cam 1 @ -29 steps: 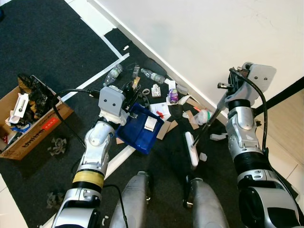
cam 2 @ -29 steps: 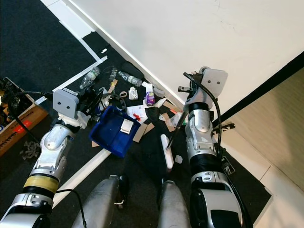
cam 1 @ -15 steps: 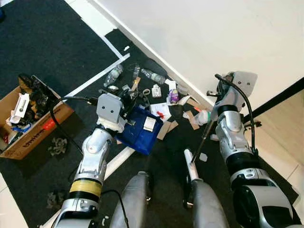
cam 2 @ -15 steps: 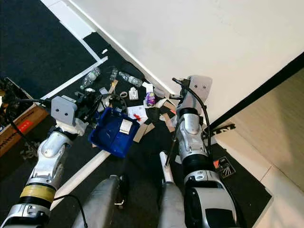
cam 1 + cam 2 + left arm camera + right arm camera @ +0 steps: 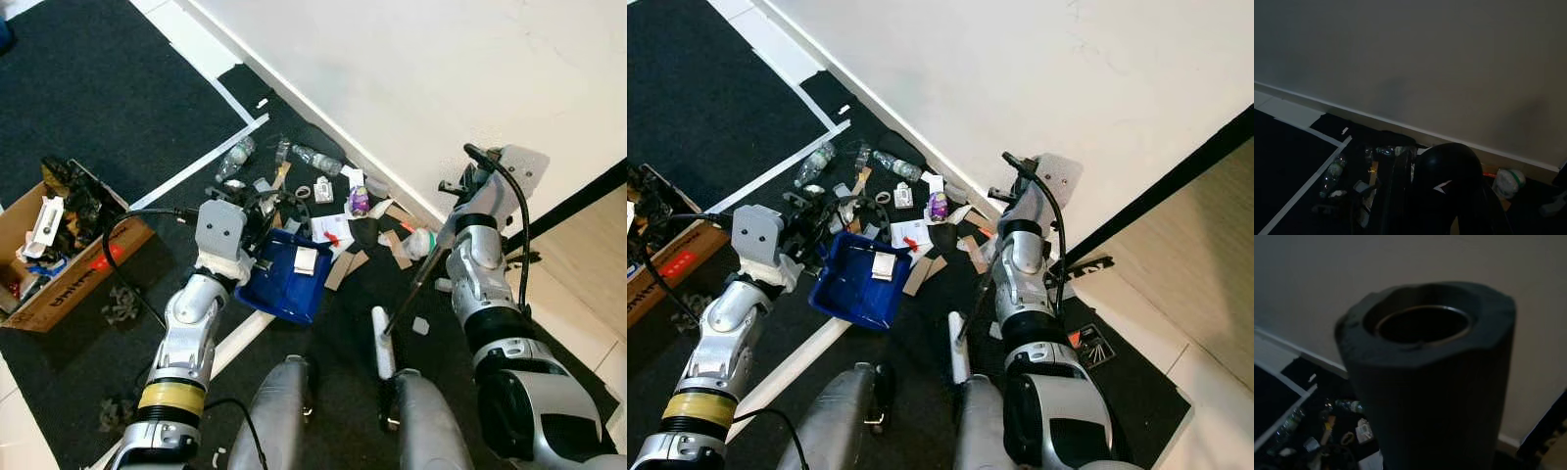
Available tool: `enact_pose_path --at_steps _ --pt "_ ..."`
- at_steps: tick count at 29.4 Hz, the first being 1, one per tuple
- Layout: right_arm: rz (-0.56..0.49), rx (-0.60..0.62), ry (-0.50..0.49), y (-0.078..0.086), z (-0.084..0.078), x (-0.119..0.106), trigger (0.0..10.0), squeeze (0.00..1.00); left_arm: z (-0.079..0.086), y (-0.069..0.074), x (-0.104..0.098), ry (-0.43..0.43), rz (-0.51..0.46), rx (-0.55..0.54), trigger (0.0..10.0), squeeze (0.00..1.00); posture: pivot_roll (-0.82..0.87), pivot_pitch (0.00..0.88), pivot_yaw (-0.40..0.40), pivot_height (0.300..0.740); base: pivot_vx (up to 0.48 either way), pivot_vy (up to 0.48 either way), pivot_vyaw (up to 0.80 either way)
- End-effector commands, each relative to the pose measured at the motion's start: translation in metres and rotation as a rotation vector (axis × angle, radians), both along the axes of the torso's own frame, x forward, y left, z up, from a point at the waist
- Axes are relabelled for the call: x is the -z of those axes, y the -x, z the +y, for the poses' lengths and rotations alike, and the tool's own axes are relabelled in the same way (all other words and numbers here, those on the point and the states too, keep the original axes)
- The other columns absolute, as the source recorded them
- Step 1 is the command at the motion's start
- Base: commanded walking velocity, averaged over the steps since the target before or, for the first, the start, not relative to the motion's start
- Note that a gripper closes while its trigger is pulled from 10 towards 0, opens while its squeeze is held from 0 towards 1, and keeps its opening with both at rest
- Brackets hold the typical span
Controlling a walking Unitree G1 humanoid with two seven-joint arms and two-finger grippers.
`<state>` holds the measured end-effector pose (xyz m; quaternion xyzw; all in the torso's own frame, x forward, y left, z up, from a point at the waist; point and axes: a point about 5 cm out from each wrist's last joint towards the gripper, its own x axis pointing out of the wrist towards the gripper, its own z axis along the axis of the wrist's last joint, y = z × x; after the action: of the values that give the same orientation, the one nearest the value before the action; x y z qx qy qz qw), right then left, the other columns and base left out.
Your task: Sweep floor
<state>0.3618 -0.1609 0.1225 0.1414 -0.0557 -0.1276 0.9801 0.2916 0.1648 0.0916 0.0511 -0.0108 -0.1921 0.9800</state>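
Progress: I judged the sweep under way but early; one white scrap (image 5: 305, 258) lay in the blue dustpan (image 5: 290, 282), and most litter was on the floor.
Left to do: bottles (image 5: 235, 154), cardboard bits (image 5: 340, 268) and wrappers (image 5: 353, 200) sat scattered along the wall's foot.
Left hand (image 5: 263, 206): held the dustpan, tilted, near the pile; I could not tell how its fingers sat.
Right hand (image 5: 458, 208): clenched on the broom handle (image 5: 1430, 382); the broom head (image 5: 380, 343) rested on the carpet by my feet, apart from the litter.
Surface: black carpet (image 5: 88, 88) with white tape lines (image 5: 201, 162).
Room: white wall (image 5: 441, 59); a cardboard box (image 5: 59, 257) of rubbish stood off to my left.
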Motion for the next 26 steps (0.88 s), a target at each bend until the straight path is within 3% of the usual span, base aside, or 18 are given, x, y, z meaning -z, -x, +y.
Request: enact_pose_path --at_steps 1,10,13,19,26 --pt "0.018 0.011 -0.095 0.002 0.006 0.008 10.0 0.00 -0.023 0.025 0.053 0.129 0.303 0.066 10.0 0.00 0.19 0.305 0.005 0.740 0.000 0.000 0.00" --pt "-0.052 -0.044 -0.191 -0.005 0.025 -0.004 10.0 0.00 -0.023 0.027 0.053 0.130 0.319 0.075 10.0 0.00 0.21 0.302 0.001 0.740 0.000 0.000 0.00" --pt "-0.076 -0.056 -0.176 -0.007 0.026 -0.010 10.0 0.00 -0.022 0.027 0.053 0.129 0.322 0.075 10.0 0.00 0.21 0.299 -0.004 0.740 0.000 0.000 0.00" --pt "-0.120 -0.047 -0.152 -0.009 0.018 -0.018 10.0 0.00 -0.021 0.025 0.051 0.141 0.310 0.070 10.0 0.00 0.20 0.287 -0.005 0.740 0.000 0.000 0.00" --pt "-0.180 -0.013 -0.103 -0.011 -0.002 -0.031 10.0 0.00 -0.010 0.000 0.023 0.303 0.191 -0.010 10.0 0.00 0.18 0.255 -0.008 0.740 0.000 0.000 0.00"
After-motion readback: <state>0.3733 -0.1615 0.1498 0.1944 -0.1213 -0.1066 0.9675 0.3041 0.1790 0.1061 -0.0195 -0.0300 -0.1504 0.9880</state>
